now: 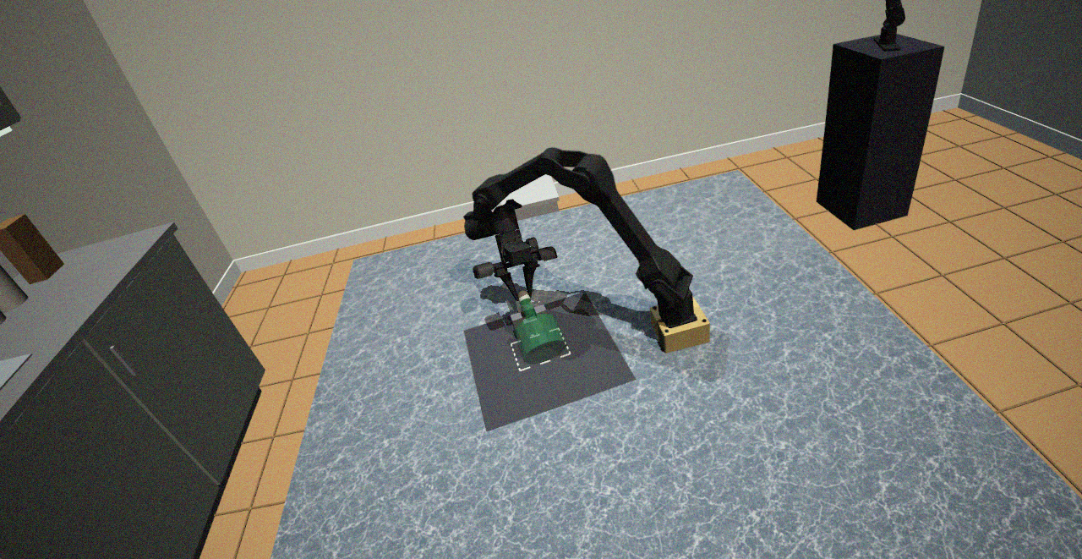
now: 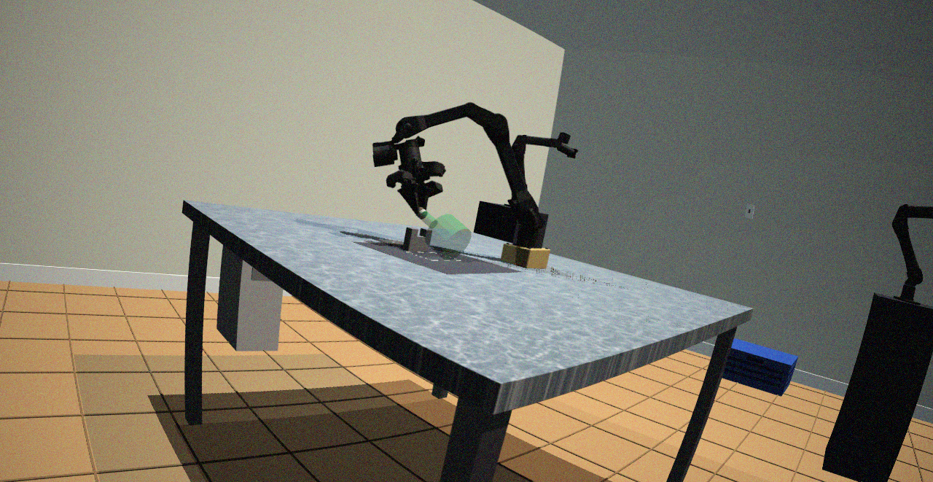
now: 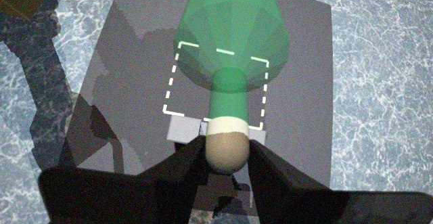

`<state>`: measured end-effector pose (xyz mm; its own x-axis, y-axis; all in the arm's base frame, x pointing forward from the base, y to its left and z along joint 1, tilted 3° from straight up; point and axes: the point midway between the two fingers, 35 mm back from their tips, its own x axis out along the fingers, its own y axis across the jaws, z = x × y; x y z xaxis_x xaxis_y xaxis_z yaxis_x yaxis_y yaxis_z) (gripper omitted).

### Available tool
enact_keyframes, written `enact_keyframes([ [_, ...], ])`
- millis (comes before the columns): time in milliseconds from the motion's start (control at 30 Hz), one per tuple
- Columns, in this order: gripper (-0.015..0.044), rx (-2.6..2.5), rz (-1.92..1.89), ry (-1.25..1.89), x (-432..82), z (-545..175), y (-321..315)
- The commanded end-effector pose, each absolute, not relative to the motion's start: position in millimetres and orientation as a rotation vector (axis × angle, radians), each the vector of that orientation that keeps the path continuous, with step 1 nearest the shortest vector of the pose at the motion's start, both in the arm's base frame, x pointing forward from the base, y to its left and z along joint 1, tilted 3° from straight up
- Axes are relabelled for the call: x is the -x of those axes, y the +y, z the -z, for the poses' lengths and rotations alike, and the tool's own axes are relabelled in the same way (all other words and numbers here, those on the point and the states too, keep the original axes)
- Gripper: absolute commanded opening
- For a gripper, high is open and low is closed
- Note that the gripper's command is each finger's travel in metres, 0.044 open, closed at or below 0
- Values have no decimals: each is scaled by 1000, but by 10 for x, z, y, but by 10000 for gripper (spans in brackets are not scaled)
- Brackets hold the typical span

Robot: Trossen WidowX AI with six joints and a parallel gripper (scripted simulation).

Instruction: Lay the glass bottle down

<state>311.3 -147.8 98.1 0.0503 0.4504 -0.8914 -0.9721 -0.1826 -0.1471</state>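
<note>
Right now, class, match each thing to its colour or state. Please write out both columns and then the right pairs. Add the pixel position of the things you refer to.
1. Bottle [image 1: 541, 334] [image 2: 453, 233] [image 3: 233, 24]
2. Gripper [image 1: 523, 296] [image 2: 421, 214] [image 3: 226, 143]
3. Neck rest [image 2: 412, 239] [image 3: 184, 128]
4. Arm's base block [image 1: 685, 337] [image 2: 525, 257]

A. Yellow
B. Shut on the bottle's neck end
C. Green and tilted
D. Grey with a U-shaped notch

Pairs: 1-C, 2-B, 3-D, 4-A

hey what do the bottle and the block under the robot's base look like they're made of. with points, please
Green bottle [image 1: 540, 337] [image 2: 451, 233] [image 3: 233, 24]: glass, smooth and clear; the dashed outline shows through.

Base block [image 1: 685, 337] [image 2: 536, 257]: possibly brass or painted metal; yellowish, with dark screw-like dots.
</note>
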Motion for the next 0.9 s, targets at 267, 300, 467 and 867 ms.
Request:
enact_keyframes([
  [267,107,1053,-1465,683,-3124,-869,-1559],
  [300,107,1053,-1464,683,-3124,-864,-1563],
  [467,107,1052,-1460,682,-3126,-839,-1584],
  [867,107,1051,-1452,682,-3132,-775,-1632],
])
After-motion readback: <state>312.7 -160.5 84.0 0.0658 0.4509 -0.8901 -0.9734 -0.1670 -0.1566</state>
